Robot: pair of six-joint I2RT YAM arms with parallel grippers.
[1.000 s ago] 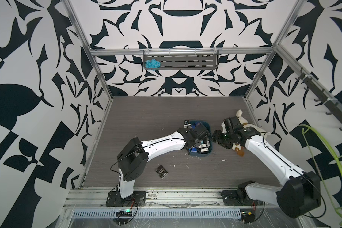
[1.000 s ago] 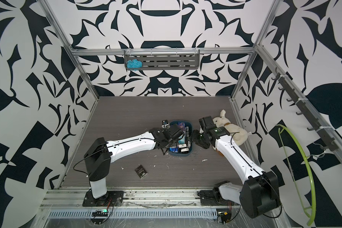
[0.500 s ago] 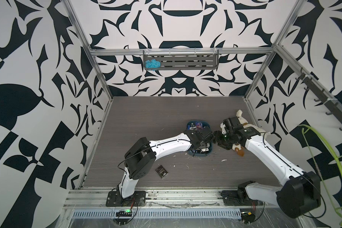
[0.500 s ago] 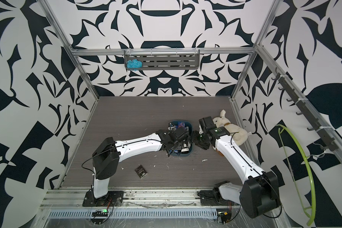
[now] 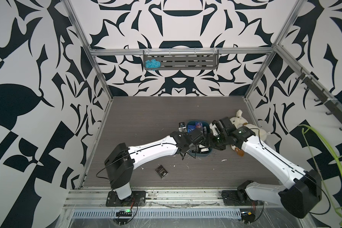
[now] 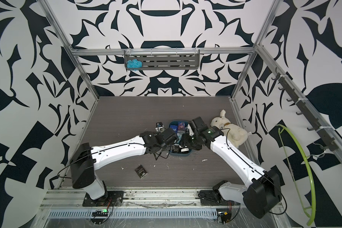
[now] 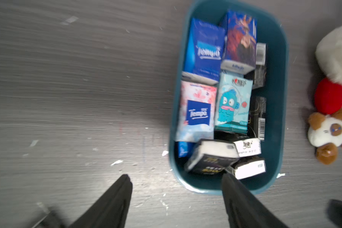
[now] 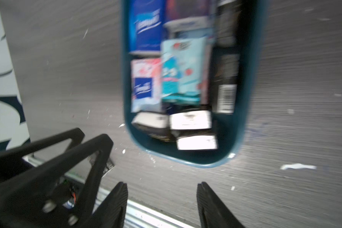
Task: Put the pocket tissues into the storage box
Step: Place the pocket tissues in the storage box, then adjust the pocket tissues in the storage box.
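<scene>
light: bright, even | top views: sharp | wrist views: motion-blurred

tabletop [image 5: 146, 110] | storage box [image 5: 201, 156] | black packet [image 5: 161, 171] | plush toy [image 5: 239, 121] | scraps [image 5: 224, 160], probably paper

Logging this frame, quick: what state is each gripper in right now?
Left gripper: open, holding nothing.
Right gripper: open, holding nothing.

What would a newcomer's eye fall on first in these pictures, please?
The dark teal storage box on the table is crammed with bright pocket tissues, and the left claw and right claw both hang open by its near end. One black packet lies alone nearer the front edge, and a white plush toy sits by the right wall.
</scene>
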